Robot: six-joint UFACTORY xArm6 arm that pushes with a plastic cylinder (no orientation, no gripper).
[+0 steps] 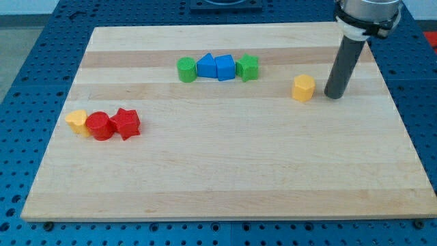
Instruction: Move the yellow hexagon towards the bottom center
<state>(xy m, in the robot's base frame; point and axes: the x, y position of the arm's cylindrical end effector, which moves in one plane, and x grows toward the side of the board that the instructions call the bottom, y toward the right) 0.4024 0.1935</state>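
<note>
The yellow hexagon [304, 88] stands on the wooden board [225, 171] in the upper right part of the view. My tip [334, 95] rests on the board just to the right of the yellow hexagon, a small gap apart from it. The dark rod rises from the tip toward the view's top right.
A row of a green round block [186, 70], two blue blocks [207, 66] [224, 67] and a green star-like block [247, 67] lies at top centre. At the left sit a yellow block [78, 121], a red cylinder [100, 126] and a red star [125, 123].
</note>
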